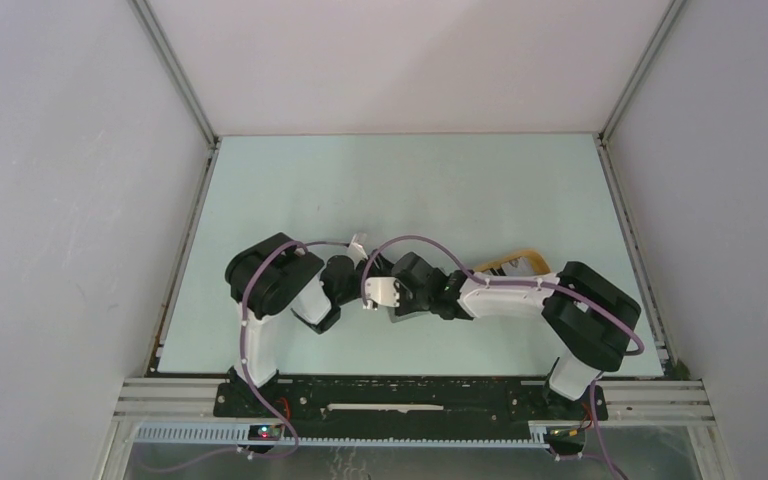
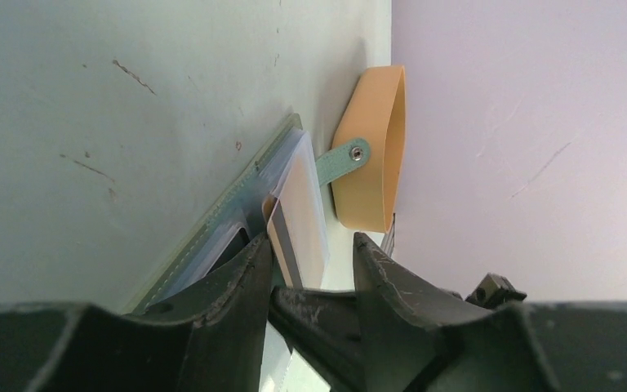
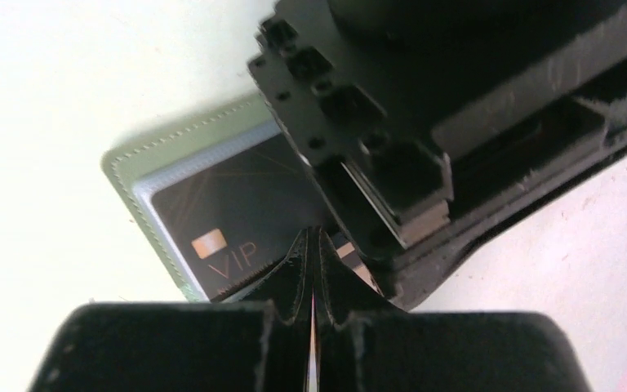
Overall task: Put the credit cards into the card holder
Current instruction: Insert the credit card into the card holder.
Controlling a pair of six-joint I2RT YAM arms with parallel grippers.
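Blk VIP card in holder.

The card holder looks like matt grey-green leather with a stitched edge. The black VIP card inside it is smooth, slightly glossy plastic. The snap on its strap is shiny metal. Beside the card holder, the tan tray looks smooth and matt. Under it, the table is matt and scratched.

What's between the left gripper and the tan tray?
In the left wrist view: a pale card stands ahead of the fingers of the left gripper, in a clear pocket of the open card holder, whose snap strap reaches toward the tan tray.
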